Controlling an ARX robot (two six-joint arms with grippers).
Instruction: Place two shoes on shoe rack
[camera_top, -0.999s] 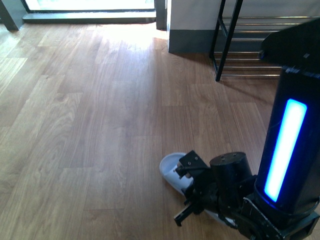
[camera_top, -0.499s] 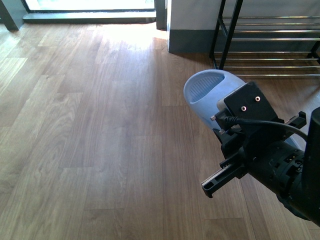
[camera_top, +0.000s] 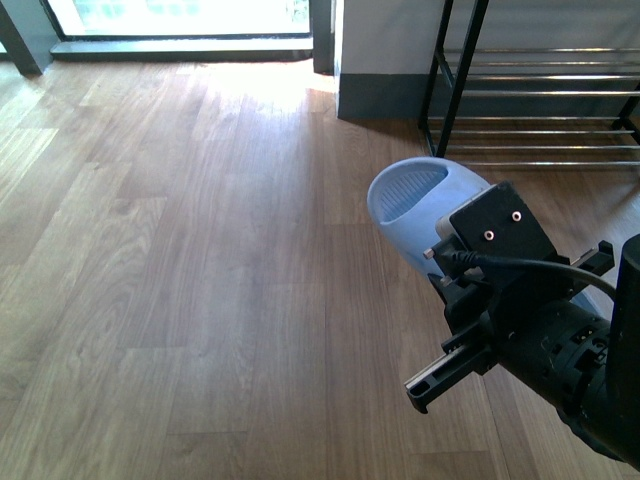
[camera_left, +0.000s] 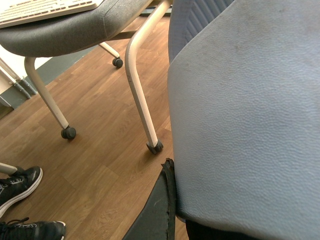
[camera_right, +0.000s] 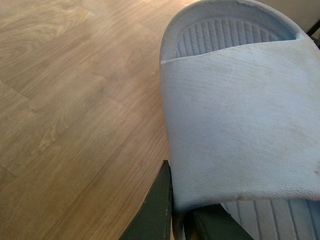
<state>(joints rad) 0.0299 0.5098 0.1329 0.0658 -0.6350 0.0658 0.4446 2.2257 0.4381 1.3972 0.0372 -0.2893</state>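
At lower right of the front view, the right gripper (camera_right: 182, 217) is clamped on the strap of a pale blue lifted sandal (camera_top: 415, 200); the right wrist view shows one dark finger (camera_right: 162, 200) pressed against the strap edge and the ribbed footbed beyond it. The sandal hangs clear of the wooden floor (camera_top: 200, 250), its open end toward the upper left of the frame. One second earlier it lay flat on the boards at lower centre with the gripper closing over it. Half a second earlier it was already raised, and its pose has changed little since. The scene has slid slightly down the frame. The pick is therefore judged complete, and the carry is the step in hand.

Toward the upper right stands the shoe rack (camera_top: 460, 78), with a black frame and silver rods. The sandal is well apart from it, and no shoe shows on the shelf portions in view.

The left gripper (camera_left: 182, 222), absent from the front view, appears in its wrist view closed on the strap of the other sandal (camera_left: 250, 125). Behind that are a castored chair (camera_left: 142, 95) and two black sneakers (camera_left: 17, 182) at lower left. With both sandals in hand, only delivery to a shelf seems to remain.
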